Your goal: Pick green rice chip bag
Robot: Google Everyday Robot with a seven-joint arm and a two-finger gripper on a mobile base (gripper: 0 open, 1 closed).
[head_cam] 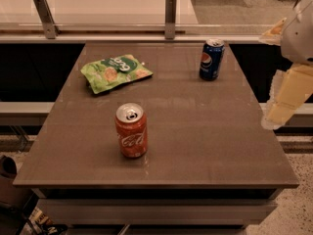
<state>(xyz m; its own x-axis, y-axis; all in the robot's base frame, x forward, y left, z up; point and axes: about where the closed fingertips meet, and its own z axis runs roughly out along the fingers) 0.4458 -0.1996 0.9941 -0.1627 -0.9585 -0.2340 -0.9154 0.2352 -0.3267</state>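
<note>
In the camera view, a brown table [205, 146] fills most of the scene. The green rice chip bag [115, 72] lies flat on its far left part, near the left edge, its dark green and white logo facing up and round tan chips pictured on its light-green front. Nothing touches the bag. An orange-red soda can [131, 130] stands upright nearer the front of the table, well apart from the bag and a little to its right, with its top unopened. A blue soda can [212, 58] stands upright near the far right corner, well apart from both. The gripper [281, 109] hangs at the right edge of the view, beyond the table's right side and clear of its surface, far from the bag; it is open. Behind the table runs a pale counter with two metal posts [170, 16] rising from its rail.
</note>
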